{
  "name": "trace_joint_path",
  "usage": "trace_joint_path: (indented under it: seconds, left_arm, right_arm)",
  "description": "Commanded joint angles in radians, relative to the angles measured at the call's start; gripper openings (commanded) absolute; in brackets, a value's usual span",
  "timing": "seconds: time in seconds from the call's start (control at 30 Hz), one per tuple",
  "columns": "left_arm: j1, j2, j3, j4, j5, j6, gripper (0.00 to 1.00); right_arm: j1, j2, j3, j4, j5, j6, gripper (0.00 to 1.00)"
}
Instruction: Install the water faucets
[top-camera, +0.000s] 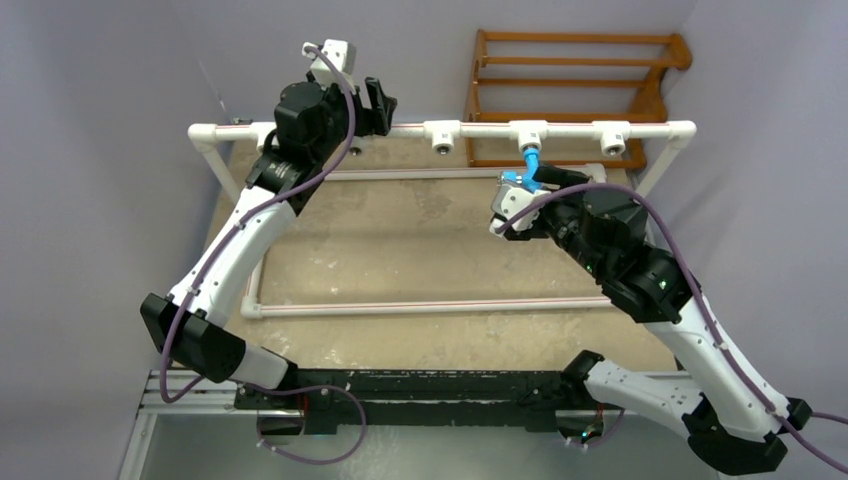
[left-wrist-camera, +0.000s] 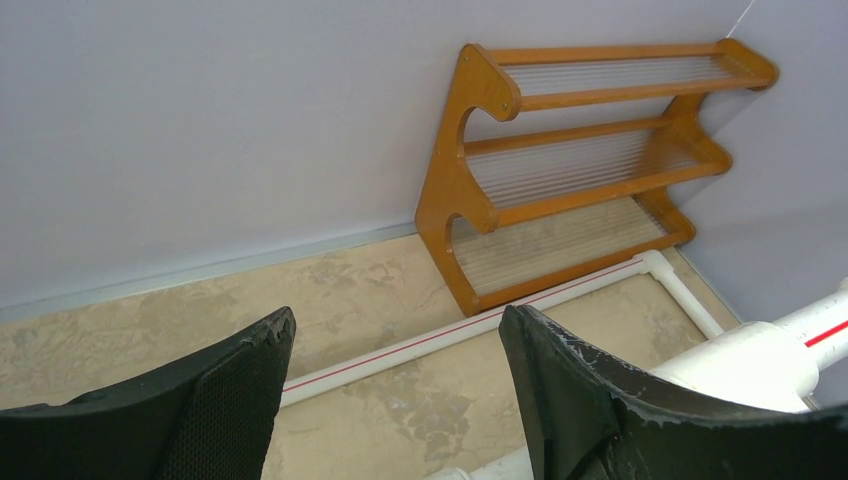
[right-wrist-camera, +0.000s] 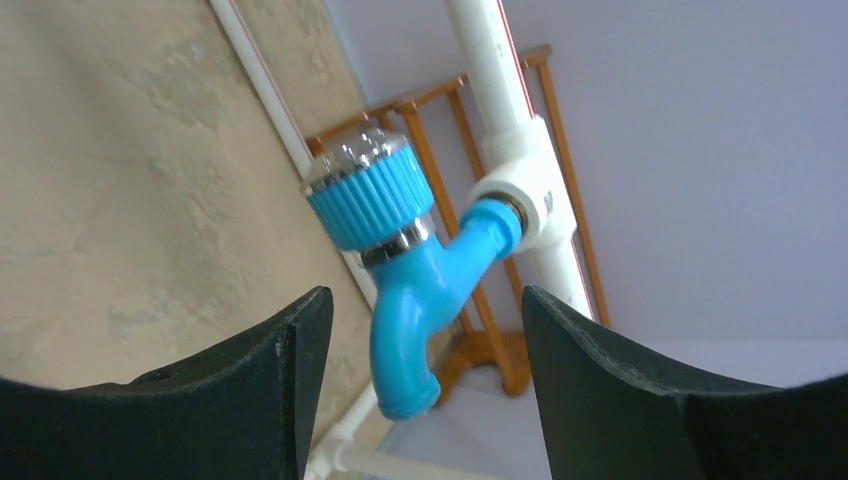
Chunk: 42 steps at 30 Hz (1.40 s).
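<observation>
A bright blue faucet (right-wrist-camera: 420, 285) with a ribbed knob and bent spout sits with its end in a white tee (right-wrist-camera: 525, 190) on the raised pipe rail. In the top view the faucet (top-camera: 526, 168) hangs from the second tee (top-camera: 528, 132) from the right. My right gripper (right-wrist-camera: 425, 300) is open, its jaws on either side of the spout and apart from it; it also shows in the top view (top-camera: 538, 180). My left gripper (top-camera: 380, 107) is open and empty at the left part of the rail. In its own view the left gripper (left-wrist-camera: 395, 335) holds nothing, and the white rail (left-wrist-camera: 745, 358) lies beside its right finger.
At least three more white tees (top-camera: 441, 136) (top-camera: 612, 136) sit on the raised rail with nothing in them. A white pipe frame (top-camera: 430, 307) lies on the beige tabletop. A wooden rack (top-camera: 580, 90) stands behind the rail against the wall and also shows in the left wrist view (left-wrist-camera: 570, 170).
</observation>
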Motion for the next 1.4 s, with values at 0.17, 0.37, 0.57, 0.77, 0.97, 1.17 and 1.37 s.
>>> trace_joint_path:
  seconds: [0.17,0.37,0.57,0.77,0.97,1.17,1.37]
  left_arm:
    - [0.032,0.029,-0.070,-0.175,0.031,-0.011,0.75]
    - [0.049,0.027,-0.078,-0.173,0.058,-0.022,0.75]
    - [0.058,0.016,-0.099,-0.167,0.073,-0.026,0.75]
    - [0.062,0.010,-0.108,-0.164,0.083,-0.029,0.75]
    - [0.064,0.005,-0.114,-0.162,0.091,-0.032,0.75]
    - [0.067,0.004,-0.120,-0.161,0.100,-0.033,0.75]
    - [0.074,0.000,-0.123,-0.165,0.116,-0.040,0.75]
  right_arm:
    - [0.029,-0.061,-0.147,0.221,0.146,-0.151,0.70]
    - [0.144,-0.046,-0.247,0.378,0.283,-0.223,0.68]
    - [0.189,-0.037,-0.307,0.519,0.413,-0.300,0.63]
    - [0.196,-0.031,-0.334,0.572,0.468,-0.281,0.45]
    - [0.200,-0.020,-0.343,0.637,0.523,-0.115,0.00]
    - [0.201,-0.004,-0.335,0.648,0.576,0.372,0.00]
    - [0.201,-0.067,-0.413,0.654,0.603,1.032,0.00]
